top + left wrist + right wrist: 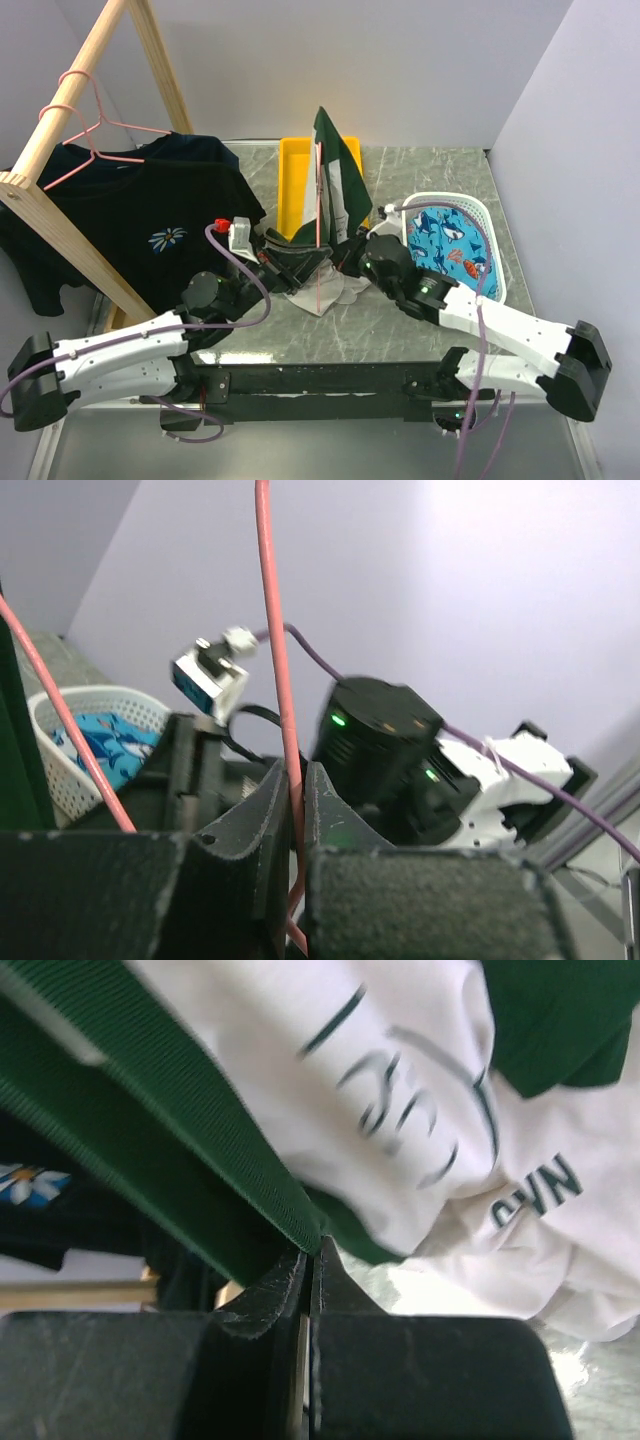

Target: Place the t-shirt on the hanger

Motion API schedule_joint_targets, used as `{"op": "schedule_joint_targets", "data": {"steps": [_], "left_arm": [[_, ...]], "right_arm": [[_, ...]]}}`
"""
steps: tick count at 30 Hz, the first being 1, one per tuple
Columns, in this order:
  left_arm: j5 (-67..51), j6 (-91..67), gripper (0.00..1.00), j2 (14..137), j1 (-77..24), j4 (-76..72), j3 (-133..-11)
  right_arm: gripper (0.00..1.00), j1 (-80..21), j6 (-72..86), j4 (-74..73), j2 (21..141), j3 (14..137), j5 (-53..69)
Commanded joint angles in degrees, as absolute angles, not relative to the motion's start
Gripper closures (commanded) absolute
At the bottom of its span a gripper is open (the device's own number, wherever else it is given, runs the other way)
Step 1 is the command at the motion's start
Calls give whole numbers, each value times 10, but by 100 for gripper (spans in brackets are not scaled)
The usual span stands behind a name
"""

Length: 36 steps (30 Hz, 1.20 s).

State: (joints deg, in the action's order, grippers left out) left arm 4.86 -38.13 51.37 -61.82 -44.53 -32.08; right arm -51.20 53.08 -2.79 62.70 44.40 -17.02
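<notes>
The dark green and white t-shirt (337, 185) hangs raised over the table's middle, its white lower part bunched on the marble. My right gripper (349, 252) is shut on its green ribbed collar (200, 1140), pinched at the fingertips of the gripper (312, 1250); the white printed fabric (400, 1080) hangs beyond. The pink hanger (318, 230) stands upright against the shirt. My left gripper (300, 262) is shut on its wire (278, 660), which runs up between the jaws of the gripper (298, 780). A second length of the wire (60, 715) slants at left.
A yellow tray (293, 180) lies behind the shirt. A white basket (470, 215) holding a blue patterned cloth (448, 245) stands at right. A wooden rack (60, 130) at left carries two more pink hangers (85, 125) and a black daisy t-shirt (150, 220).
</notes>
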Motion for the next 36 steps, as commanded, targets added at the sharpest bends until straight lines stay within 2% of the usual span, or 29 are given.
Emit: {"op": "schedule_joint_targets", "data": {"steps": [1,14,26,36], "left_arm": [[100,-352,99,536,-619,-614,-345],[192,-335,99,620,-611,-656,-413],[170,-343,99,686,-555,-640,-459],[149,-335,99,722,-530,-621,-482]], "right_arm": [[100,-555,533,-46,576,429,-225],[100,-698,568,-158,505,413,-355],[100,-730,568,-207,470,417,-378],[100,-741,541,-242,490,461,-364]]}}
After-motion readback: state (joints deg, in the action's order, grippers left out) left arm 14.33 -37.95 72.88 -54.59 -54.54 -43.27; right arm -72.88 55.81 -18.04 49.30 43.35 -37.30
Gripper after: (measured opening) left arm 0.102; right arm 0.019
